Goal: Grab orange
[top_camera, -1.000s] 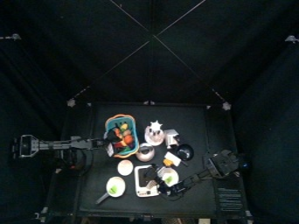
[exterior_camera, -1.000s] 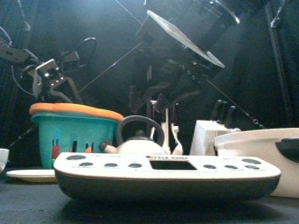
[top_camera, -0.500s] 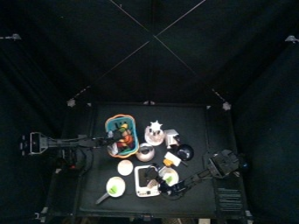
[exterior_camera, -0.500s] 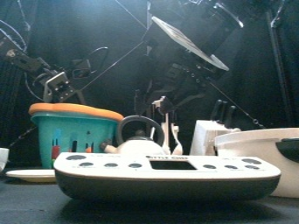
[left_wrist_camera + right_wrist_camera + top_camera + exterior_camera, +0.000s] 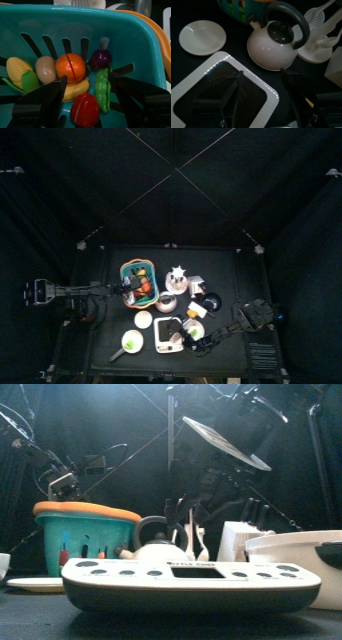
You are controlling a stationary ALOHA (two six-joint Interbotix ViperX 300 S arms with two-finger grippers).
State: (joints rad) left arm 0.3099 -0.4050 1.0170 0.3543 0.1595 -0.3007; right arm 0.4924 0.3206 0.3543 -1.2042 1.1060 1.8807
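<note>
— Where is the small round bright-orange fruit point(image 5: 70, 68)?

— Inside the teal slotted plastic basket with the orange rim point(image 5: 80, 30), lying against its slotted wall. A pale tan potato-shaped piece point(image 5: 45, 69) sits just beside it on one side and a dark purple round piece with a grey stem point(image 5: 101, 58) on the other. A yellow banana-shaped piece point(image 5: 77, 90) lies against its underside, near a green pea pod point(image 5: 101, 90) and a red round piece point(image 5: 85, 110). A yellow corn cob with green husk point(image 5: 19, 72) lies at the far end of the row.

— And the left tool point(image 5: 85, 102)?

— Its two black jaws are spread wide, poised over the basket's contents, touching nothing; the orange fruit lies between and beyond them.

— The right tool point(image 5: 261, 102)?

— Also spread, holding nothing, hanging above a white-rimmed rectangular toy cooktop with a dark glass plate point(image 5: 221, 92). Near it stand a white kettle with a grey handle point(image 5: 278, 42) and a small white round saucer point(image 5: 202, 36).

— From above?

— The basket point(image 5: 124, 267) sits at the left rear of the black tabletop point(image 5: 221, 268), the left arm reaching in from the left.
</note>
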